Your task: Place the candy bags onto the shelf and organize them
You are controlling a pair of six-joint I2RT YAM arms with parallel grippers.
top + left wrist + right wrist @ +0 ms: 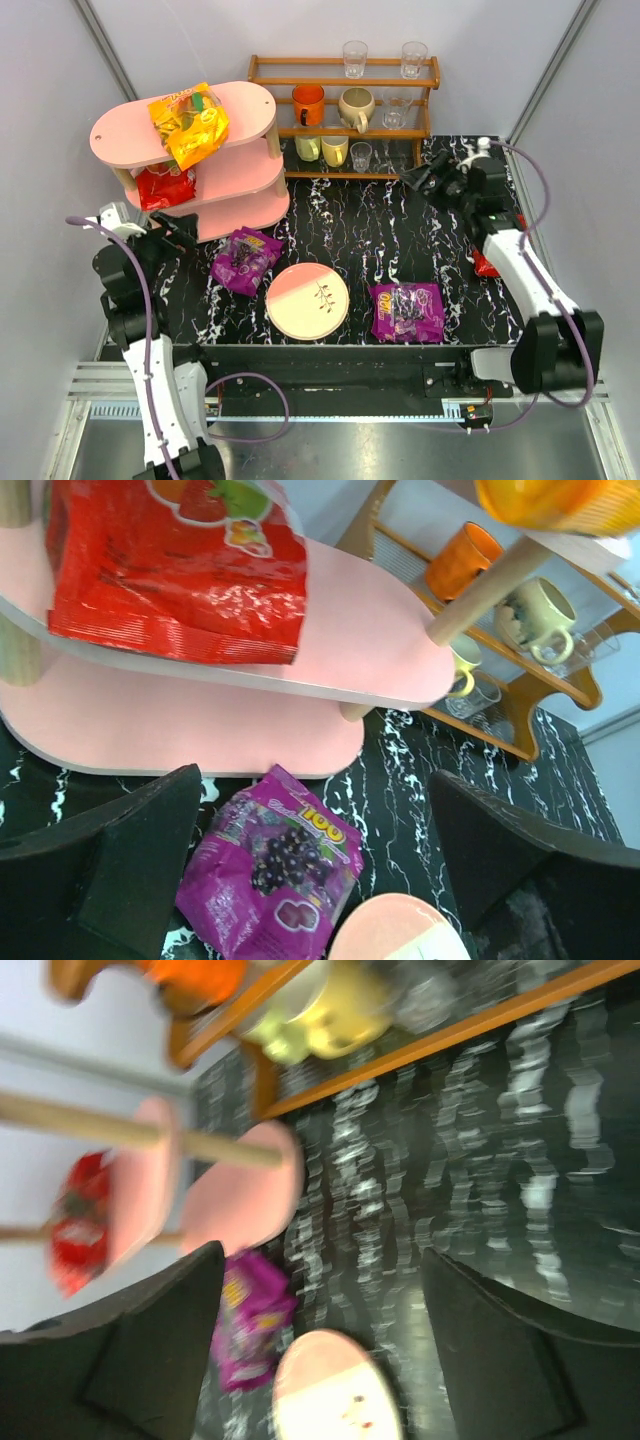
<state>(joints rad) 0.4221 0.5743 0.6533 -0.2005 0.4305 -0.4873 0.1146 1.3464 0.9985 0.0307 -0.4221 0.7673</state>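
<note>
The pink shelf (232, 165) stands at the back left. An orange-yellow candy bag (188, 122) lies on its top board and a red bag (165, 185) on the middle board. One purple bag (245, 258) lies on the table by the shelf's foot, another purple bag (408, 311) at the front right. A second red bag (483, 264) peeks out from behind the right arm. My left gripper (183, 232) is open and empty beside the shelf, with the purple bag (270, 875) and red bag (180, 570) ahead. My right gripper (420, 175) is open and empty at the back right.
A round pink-and-cream plate (307, 300) lies between the two purple bags. A brown wooden rack (345, 80) with mugs and glasses stands at the back. Grey walls close in both sides. The right wrist view is blurred.
</note>
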